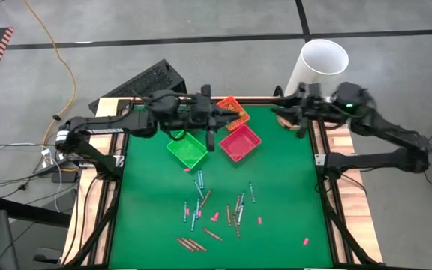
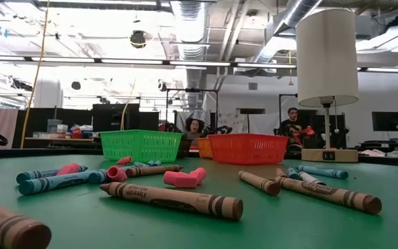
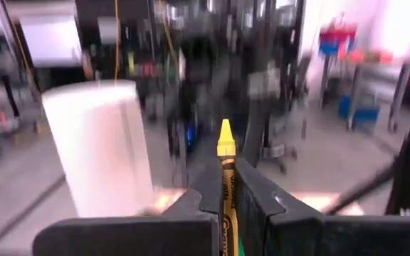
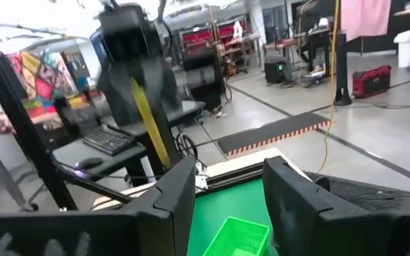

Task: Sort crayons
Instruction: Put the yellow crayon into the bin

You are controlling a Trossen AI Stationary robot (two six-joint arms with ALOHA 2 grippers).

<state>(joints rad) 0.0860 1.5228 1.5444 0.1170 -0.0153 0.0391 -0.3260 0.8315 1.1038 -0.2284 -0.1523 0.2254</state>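
Green table [image 1: 276, 195], left pincer [image 3: 226, 186] clamped on yellow crayon [image 3: 225, 153], right pincer [image 4: 228, 183] apart, empty.

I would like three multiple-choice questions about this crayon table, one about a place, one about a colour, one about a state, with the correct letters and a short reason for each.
1. Where is the left tool?
A. over the bins at the far side of the mat
B. low over the loose crayons
C. off the table beside the white cylinder

2. What colour is the crayon in the left tool?
A. blue
B. yellow
C. brown

3. How is the right tool?
A. shut on a crayon
B. open with nothing in it
C. shut on a bin

Answers: 1 A, the high view shows it over the green bin, the red bin and the orange bin. 2 B, its yellow tip stands out between the fingers. 3 B, the right wrist view shows a bare gap between its fingers.
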